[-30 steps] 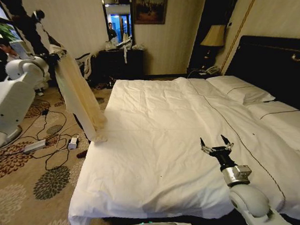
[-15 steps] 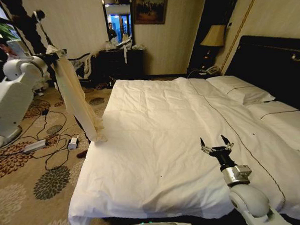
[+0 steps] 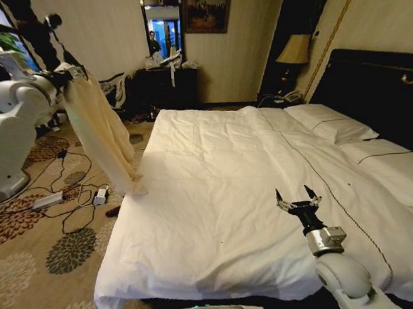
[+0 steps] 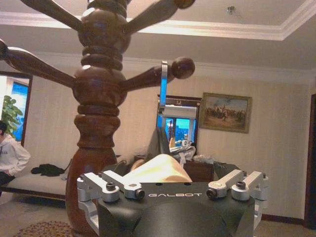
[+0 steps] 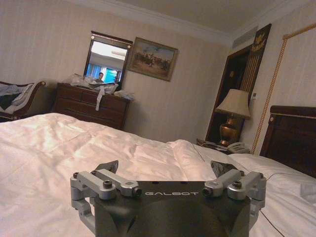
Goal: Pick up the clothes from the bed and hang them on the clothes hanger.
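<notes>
Bed (image 3: 215,195) bare | left gripper (image 3: 73,74) jaws spread near clothes (image 3: 100,131) | right gripper (image 3: 297,199) jaws spread

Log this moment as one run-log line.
left gripper: raised beside bed, open near clothes | clothes: hanging, hem at bed edge | right gripper: open, over duvet | coat stand: ahead

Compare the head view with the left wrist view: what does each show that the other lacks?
Head view alone: the cream shirt hanging full length from the coat stand beside the bed, and the right pincer, open, over the duvet.

Left wrist view alone: the dark wooden coat stand up close, with a metal hook on one peg.

Both: the shirt, the mirror and the painting on the far wall.
</notes>
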